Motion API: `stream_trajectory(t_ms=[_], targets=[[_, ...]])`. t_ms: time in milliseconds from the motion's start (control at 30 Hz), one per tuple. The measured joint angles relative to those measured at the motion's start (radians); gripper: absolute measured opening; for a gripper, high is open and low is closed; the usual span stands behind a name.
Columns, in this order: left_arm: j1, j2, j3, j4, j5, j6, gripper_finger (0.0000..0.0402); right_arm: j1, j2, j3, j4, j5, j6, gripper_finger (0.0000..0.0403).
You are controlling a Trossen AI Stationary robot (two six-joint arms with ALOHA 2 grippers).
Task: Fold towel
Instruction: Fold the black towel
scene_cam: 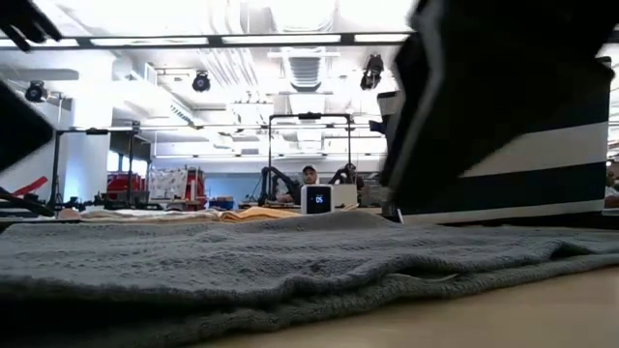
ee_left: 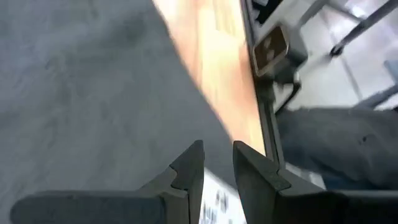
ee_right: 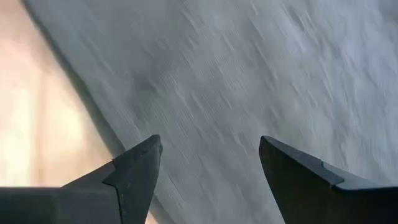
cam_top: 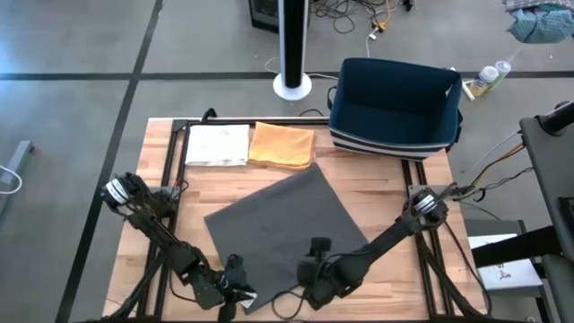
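A grey towel (cam_top: 278, 220) lies spread flat on the wooden table, turned so that one corner points toward the near edge; it also fills the lower part of the low view (scene_cam: 242, 261). My left gripper (cam_top: 240, 289) hovers at the towel's near-left edge. In the left wrist view its fingers (ee_left: 217, 165) stand a narrow gap apart with nothing between them. My right gripper (cam_top: 309, 285) is over the towel's near edge. It is partly open (ee_right: 211, 149), with the towel (ee_right: 249, 74) below and bare wood beside it.
A dark blue bin (cam_top: 395, 103) stands at the table's far right. A folded white cloth (cam_top: 218, 144) and a folded orange cloth (cam_top: 282, 145) lie along the far edge. A small white label (cam_top: 249, 302) lies near the front edge under my left gripper.
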Motion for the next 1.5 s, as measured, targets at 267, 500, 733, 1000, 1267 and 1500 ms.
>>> stream_trajectory(t_ms=[267,500,733,1000,1267,1500], targets=[[0.017,0.125,0.004,0.139,0.139,-0.021,0.0077,0.028,-0.144,-0.186,0.001,-0.003,0.202,0.0277],[-0.002,0.074,0.005,-0.029,0.233,-0.118,0.0077,0.087,-0.232,-0.331,0.008,-0.004,0.360,0.0275],[-0.013,-0.063,0.000,-0.227,0.203,-0.147,0.0077,0.178,-0.282,-0.427,0.006,-0.045,0.522,0.0262],[0.003,-0.042,0.003,-0.036,-0.041,0.037,0.0077,0.243,-0.289,-0.523,-0.067,-0.061,0.761,0.0250],[0.013,0.084,0.000,-0.018,0.068,-0.032,0.0077,0.244,-0.292,-0.524,-0.073,-0.083,0.756,0.0258],[-0.006,-0.009,0.006,-0.359,0.182,-0.169,0.0077,0.253,-0.309,-0.463,-0.084,-0.072,0.690,0.0262]])
